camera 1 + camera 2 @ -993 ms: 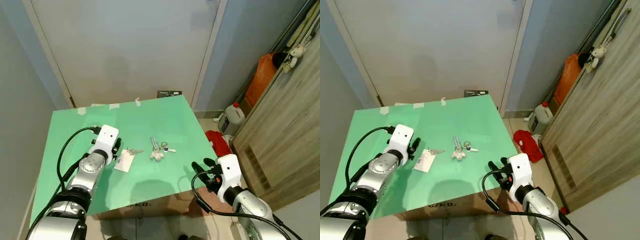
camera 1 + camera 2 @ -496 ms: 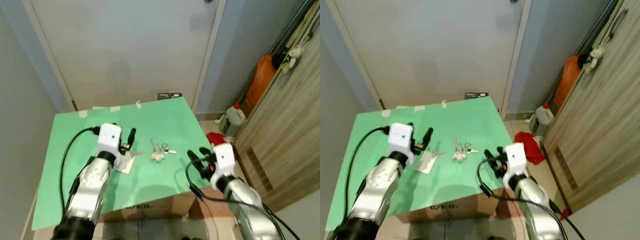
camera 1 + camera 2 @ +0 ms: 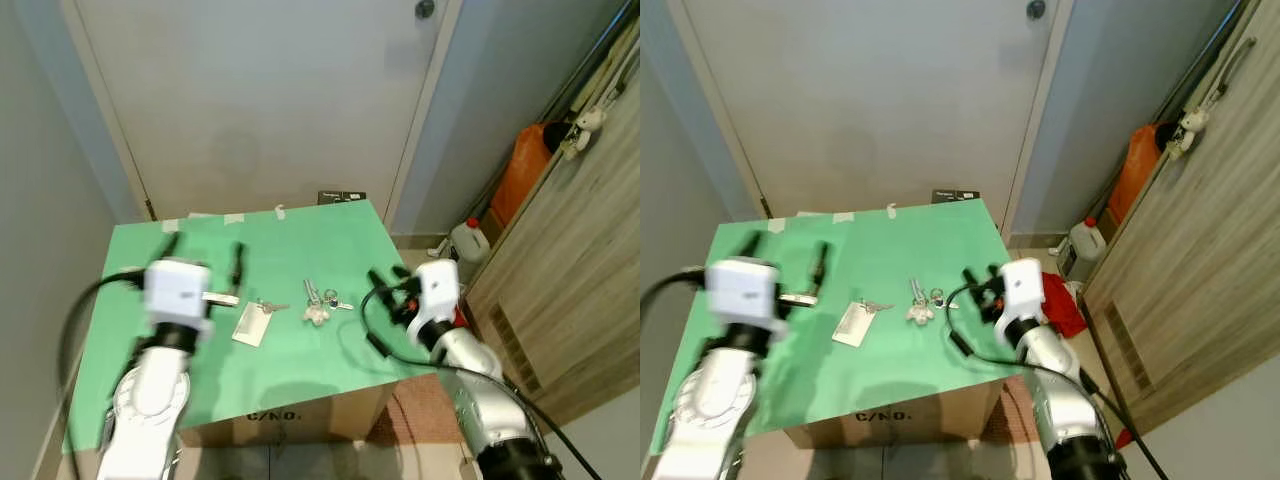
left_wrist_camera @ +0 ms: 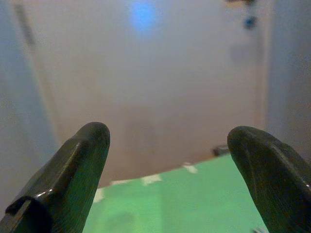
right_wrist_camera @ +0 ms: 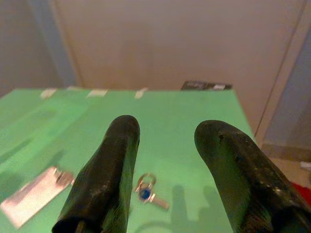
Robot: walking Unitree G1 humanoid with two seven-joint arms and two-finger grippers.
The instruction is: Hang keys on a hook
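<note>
Two grippers are hovering over a green table (image 3: 300,365), both with fingers spread and holding nothing. Going left to right: your left gripper (image 3: 200,258) is raised at the table's left side; a white tag with a key (image 3: 252,322) is lying flat; the key bunch (image 3: 318,299) is resting near the middle; your right gripper (image 3: 383,284) is pointing toward it from just beside. Expect light, loose, slippery metal lying flat; pinching the blue-capped key's ring (image 5: 145,184) probably gives the surest hold.
</note>
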